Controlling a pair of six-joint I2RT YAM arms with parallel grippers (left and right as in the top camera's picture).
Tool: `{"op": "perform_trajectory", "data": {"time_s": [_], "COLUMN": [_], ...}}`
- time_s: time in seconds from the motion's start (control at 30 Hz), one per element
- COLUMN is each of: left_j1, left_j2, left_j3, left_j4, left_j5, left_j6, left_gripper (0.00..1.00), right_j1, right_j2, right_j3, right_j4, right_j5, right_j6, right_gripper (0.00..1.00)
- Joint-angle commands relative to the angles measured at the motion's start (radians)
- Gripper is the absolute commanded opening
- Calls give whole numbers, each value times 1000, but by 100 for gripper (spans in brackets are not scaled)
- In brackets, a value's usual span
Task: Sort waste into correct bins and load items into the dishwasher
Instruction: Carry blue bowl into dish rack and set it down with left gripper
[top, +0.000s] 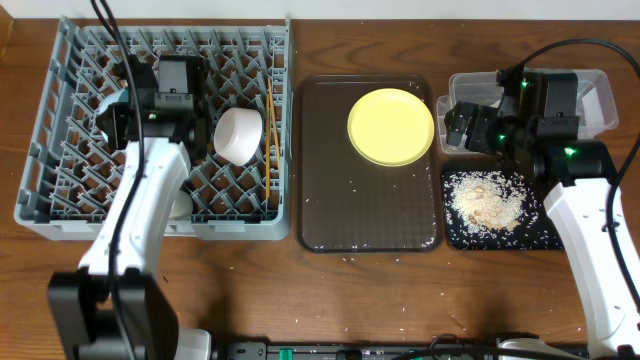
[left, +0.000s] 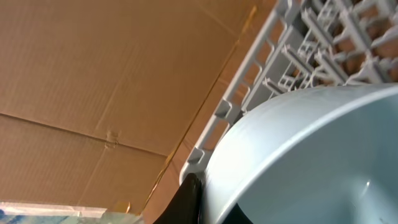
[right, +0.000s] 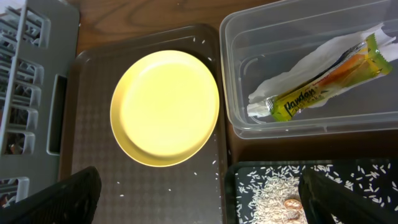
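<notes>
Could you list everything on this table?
dish rack: one, grey, table's left
white bowl: one, white, in the rack
light blue bowl: one, light blue, at the rack
chopsticks: count unclear, wooden, rack's right edge
serving tray: one, dark brown, centre
plate: one, yellow, on the serving tray
tub: one, clear, far right
wrapper: one, green-yellow, in the tub
napkin: one, white, under the wrapper
black tray: one, black, near right
rice: pile, whitish, on the black tray
left gripper: one, black, jaws shut on the light blue bowl
right gripper: one, black, jaws open, over the tub's left edge
</notes>
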Motion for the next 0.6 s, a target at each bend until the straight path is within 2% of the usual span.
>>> {"op": "perform_trajectory", "data": {"time_s": [0.0,0.2,0.4,0.5,0.57], "left_j1": [11,11,10,11,11], "left_j2": [91,221,271,271,271], "left_j3": [-19,-19,-19,-19,-19], "left_j4": [29,175,211,264,270], "left_j5": [-80,-118,-138,-260,-259], "left_j6": [3,87,96,126,133], "left_gripper": [7,7,8,7,7], "right_j1": [-4,-4,-4,-4,-4], "right_j2": [-6,-6,-6,-6,-6], "right_j3": [10,10,10,10,10], "right_j4": [-1,-1,-1,-1,-1], "right_j5": [10,10,10,10,10], "right_j6": [2,2,2,2,2], "right_gripper": [99,99,99,99,99]}}
